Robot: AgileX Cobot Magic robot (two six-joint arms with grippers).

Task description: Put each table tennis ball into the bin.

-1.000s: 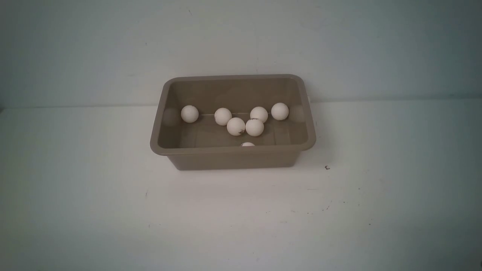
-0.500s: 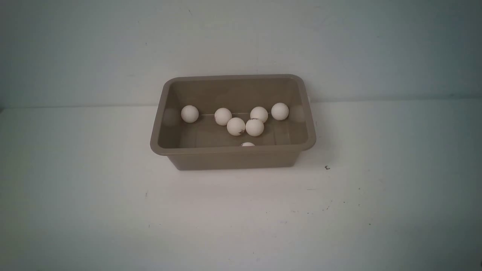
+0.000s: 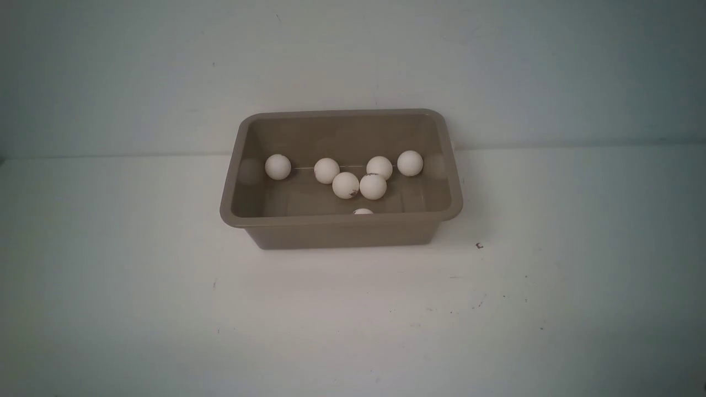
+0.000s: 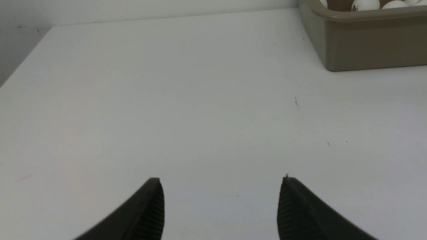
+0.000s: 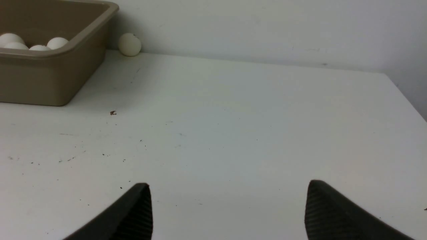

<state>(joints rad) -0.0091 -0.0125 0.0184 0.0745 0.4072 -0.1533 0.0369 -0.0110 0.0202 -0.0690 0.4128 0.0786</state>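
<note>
Seven balls (image 3: 346, 184) lie inside the bin (image 3: 336, 220); an eighth ball (image 5: 129, 44) sits outside it on the table (image 3: 353, 320), beside the bin's far right corner, against the wall. Only the right wrist view shows this stray; in the front view the bin hides it. The right gripper (image 5: 228, 213), jaws wide apart and empty, is likely the nearer tool. The left gripper (image 4: 222, 208) is also parted and empty.
</note>
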